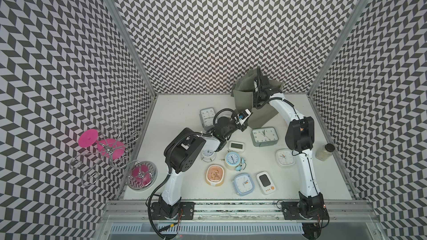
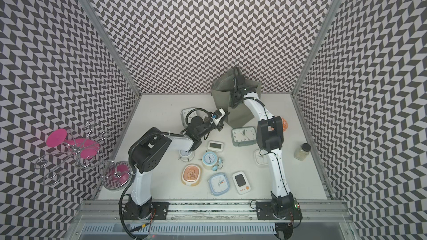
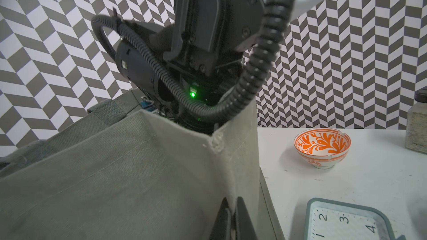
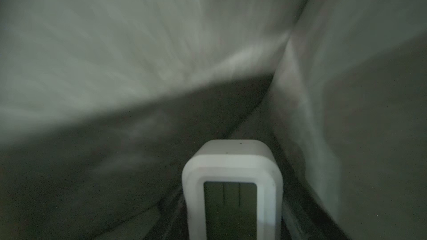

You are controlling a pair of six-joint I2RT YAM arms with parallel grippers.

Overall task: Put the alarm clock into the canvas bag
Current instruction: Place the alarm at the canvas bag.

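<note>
A: What sits on our white table [image 1: 300, 116]?
B: We see a canvas bag [image 1: 242, 102] standing at the back, clocks [image 1: 264, 136] scattered before it, a jar [image 1: 325, 152] and an orange-patterned bowl [image 3: 322, 147] at right.

We identify the setting as a robotics laboratory test cell, not a home or a shop. The indicators are as follows. The white table [image 1: 180, 111] is enclosed on three sides by wall panels [image 1: 208, 31] printed with a black-and-white chevron pattern, and these are held in bare aluminium posts [image 1: 129, 42]. Two robot arms, the left arm [image 1: 184, 148] and the right arm [image 1: 300, 135], are bolted to a metal rail [image 1: 235, 207] along the front edge, with their cabling exposed. The objects on the table form an unrelated set of props: many clocks [image 1: 264, 136], a wire stand [image 1: 108, 151] with pink discs, a jar [image 1: 325, 152], a patterned bowl [image 3: 322, 147] and the canvas bag [image 1: 242, 102].
</note>
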